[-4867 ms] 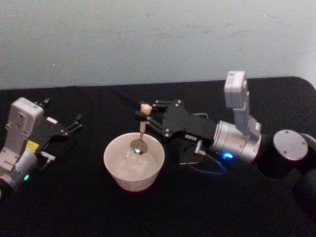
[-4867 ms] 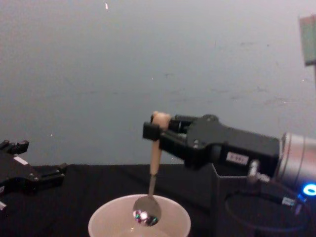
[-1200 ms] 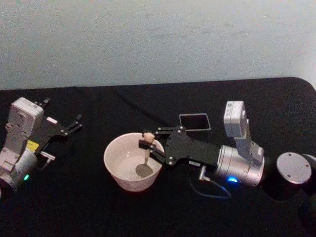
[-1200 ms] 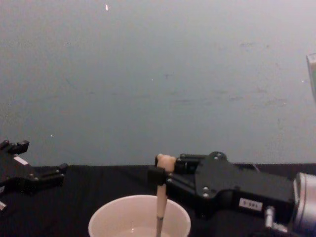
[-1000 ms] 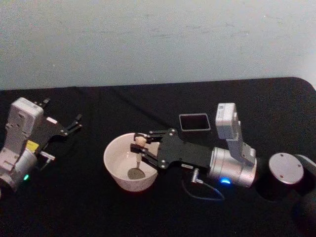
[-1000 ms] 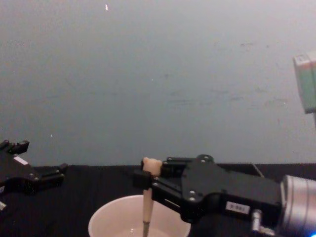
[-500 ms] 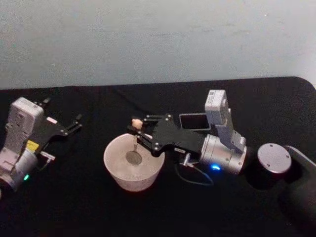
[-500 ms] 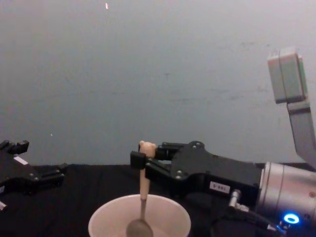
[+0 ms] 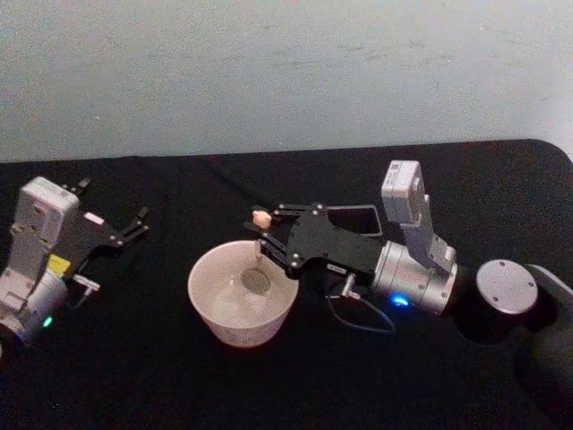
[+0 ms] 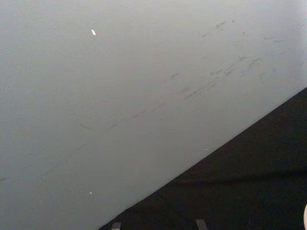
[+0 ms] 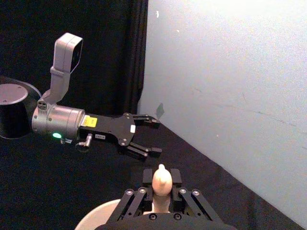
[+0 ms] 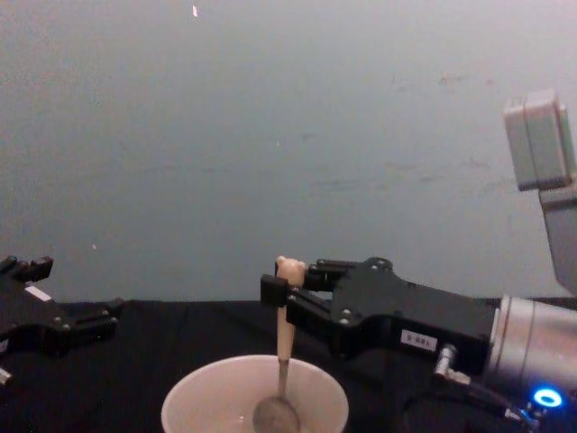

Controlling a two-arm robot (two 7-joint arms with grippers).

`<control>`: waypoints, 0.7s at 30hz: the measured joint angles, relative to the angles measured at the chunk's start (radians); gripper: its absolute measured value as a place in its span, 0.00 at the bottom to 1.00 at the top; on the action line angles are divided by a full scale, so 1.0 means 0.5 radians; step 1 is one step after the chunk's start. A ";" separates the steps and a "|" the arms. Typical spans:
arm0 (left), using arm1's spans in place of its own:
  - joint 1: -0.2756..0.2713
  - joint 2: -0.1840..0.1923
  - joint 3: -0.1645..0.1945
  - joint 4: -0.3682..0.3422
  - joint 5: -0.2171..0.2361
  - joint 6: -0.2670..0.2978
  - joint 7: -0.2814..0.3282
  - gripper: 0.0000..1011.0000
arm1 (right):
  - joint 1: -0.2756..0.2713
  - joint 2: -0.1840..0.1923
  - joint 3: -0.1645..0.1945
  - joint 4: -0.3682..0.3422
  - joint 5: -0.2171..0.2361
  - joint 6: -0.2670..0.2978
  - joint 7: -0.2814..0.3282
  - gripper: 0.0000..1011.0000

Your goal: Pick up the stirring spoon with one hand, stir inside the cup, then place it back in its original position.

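Right gripper (image 9: 262, 224) holds stirring spoon (image 9: 258, 255) upright inside cup (image 9: 199, 273), clear of rim.

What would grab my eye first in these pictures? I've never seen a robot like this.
Most striking is the right hand near the middle of the black table, shut on a stirring spoon topped with a tiny bear head. The spoon stands nearly upright with its metal bowl down inside the wide cream cup. Far to the left, the left hand hangs open above the table, apart from the cup.
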 joint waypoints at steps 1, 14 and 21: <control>0.000 0.000 0.000 0.000 0.000 0.000 0.000 0.99 | -0.005 0.004 0.003 -0.003 -0.003 0.000 -0.004 0.21; 0.000 0.000 0.000 0.000 0.000 0.000 0.000 0.99 | -0.084 0.091 0.035 -0.124 0.011 0.042 0.001 0.21; 0.000 0.000 0.000 0.000 0.000 0.000 0.000 0.99 | -0.153 0.150 0.017 -0.228 0.044 0.077 0.046 0.21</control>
